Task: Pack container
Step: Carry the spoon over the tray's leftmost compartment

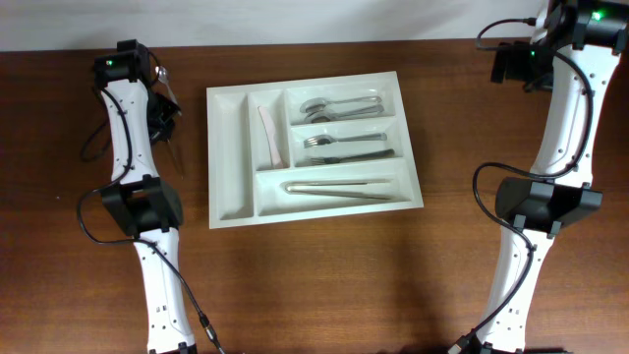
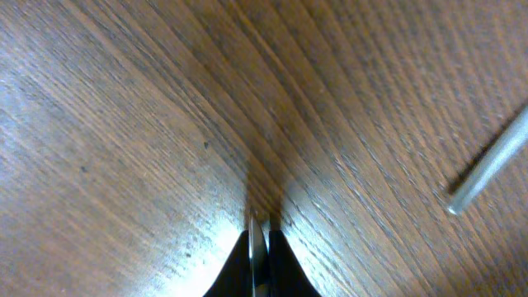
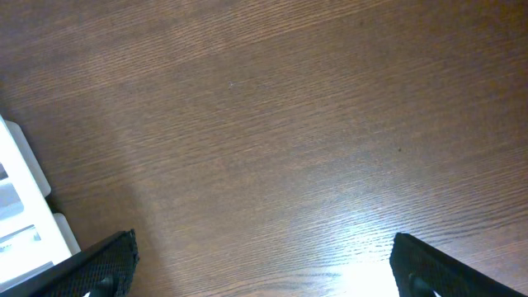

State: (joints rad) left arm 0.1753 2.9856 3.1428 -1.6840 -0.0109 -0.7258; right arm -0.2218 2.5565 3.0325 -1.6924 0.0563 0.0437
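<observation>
At 10 o'clock my left claw (image 2: 259,236) is clamped on a thin metal utensil (image 2: 258,266), the white container (image 1: 212,157) lies mid-bench (image 1: 324,275) with its long axis running 9 to 3, narrow compartments at the 9 end, and at 2 o'clock my right claw (image 3: 262,247) stands wide apart.

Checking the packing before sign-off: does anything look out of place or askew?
The cutlery tray sits slightly askew on the table, its leftmost narrow compartment empty. A metal rod shows outside it near the left tool, which is shut on a thin metal piece.
</observation>
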